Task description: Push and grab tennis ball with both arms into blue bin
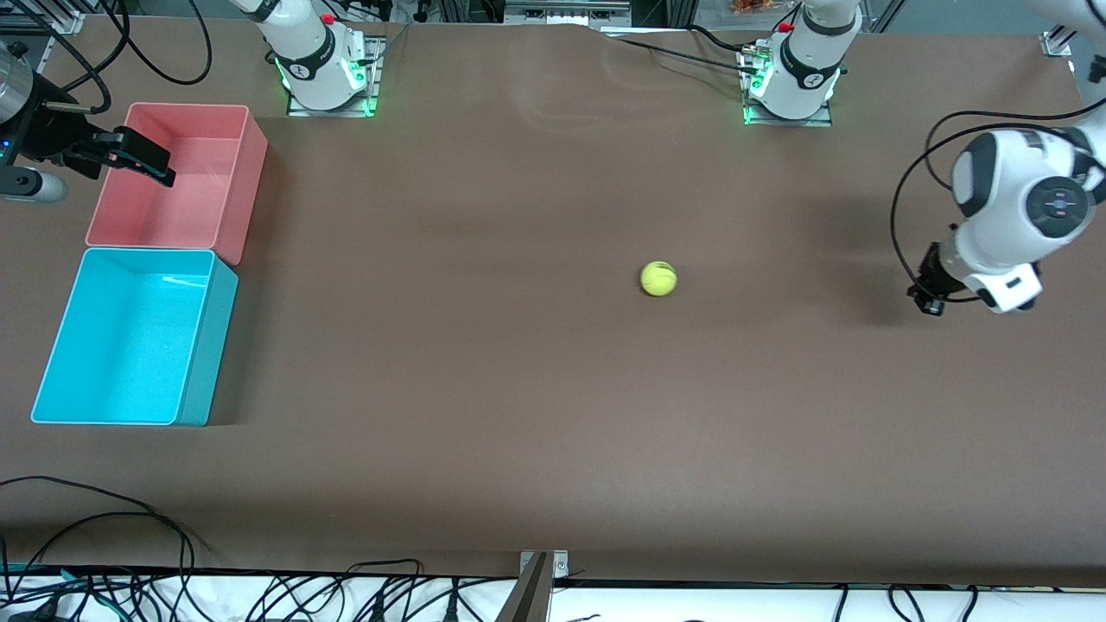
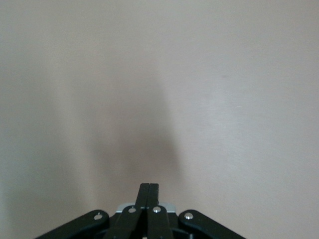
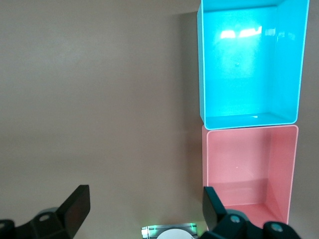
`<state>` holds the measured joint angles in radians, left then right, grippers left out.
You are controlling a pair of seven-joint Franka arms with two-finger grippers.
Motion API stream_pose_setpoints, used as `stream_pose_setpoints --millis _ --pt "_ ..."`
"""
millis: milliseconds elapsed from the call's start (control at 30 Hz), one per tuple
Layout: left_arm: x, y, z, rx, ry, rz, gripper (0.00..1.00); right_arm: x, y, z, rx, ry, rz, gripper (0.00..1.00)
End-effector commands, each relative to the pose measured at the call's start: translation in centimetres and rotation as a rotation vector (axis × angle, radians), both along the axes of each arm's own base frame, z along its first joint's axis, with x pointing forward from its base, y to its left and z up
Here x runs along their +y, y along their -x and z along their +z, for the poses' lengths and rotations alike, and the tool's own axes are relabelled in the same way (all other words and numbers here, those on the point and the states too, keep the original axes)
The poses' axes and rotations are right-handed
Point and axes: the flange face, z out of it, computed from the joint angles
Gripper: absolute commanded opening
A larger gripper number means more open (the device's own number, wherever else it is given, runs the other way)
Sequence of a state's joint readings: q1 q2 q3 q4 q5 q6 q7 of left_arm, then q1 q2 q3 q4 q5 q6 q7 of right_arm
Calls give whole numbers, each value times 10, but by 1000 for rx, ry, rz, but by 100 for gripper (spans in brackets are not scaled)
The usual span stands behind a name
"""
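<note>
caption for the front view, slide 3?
Ball alone mid-table; blue bin and pink bin empty; left arm moves, right arm waits.

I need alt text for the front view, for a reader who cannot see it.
A tennis ball lies alone on a brown table, far from the blue bin and pink bin at the right arm's end. The open right gripper is over the pink bin; the shut left gripper is over the left arm's end.

White jointed arms (image 1: 1002, 216); black cables; green-lit bases (image 1: 328, 95); black two-finger claws (image 2: 148, 191).
</note>
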<state>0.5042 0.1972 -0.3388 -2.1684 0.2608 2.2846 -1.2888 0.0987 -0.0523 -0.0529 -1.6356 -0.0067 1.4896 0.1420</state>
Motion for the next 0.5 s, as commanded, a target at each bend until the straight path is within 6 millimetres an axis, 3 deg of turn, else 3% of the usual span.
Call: stream_pose_setpoints --millis 0,167,467 --pt "9 -28 59 29 70 -157 0 0 3 7 1 1 15 100" --pt "15 -44 105 42 93 -290 0 -2 3 9 -3 0 13 100" --pt "4 -62 174 39 124 -603 0 -2 3 9 -2 1 9 100"
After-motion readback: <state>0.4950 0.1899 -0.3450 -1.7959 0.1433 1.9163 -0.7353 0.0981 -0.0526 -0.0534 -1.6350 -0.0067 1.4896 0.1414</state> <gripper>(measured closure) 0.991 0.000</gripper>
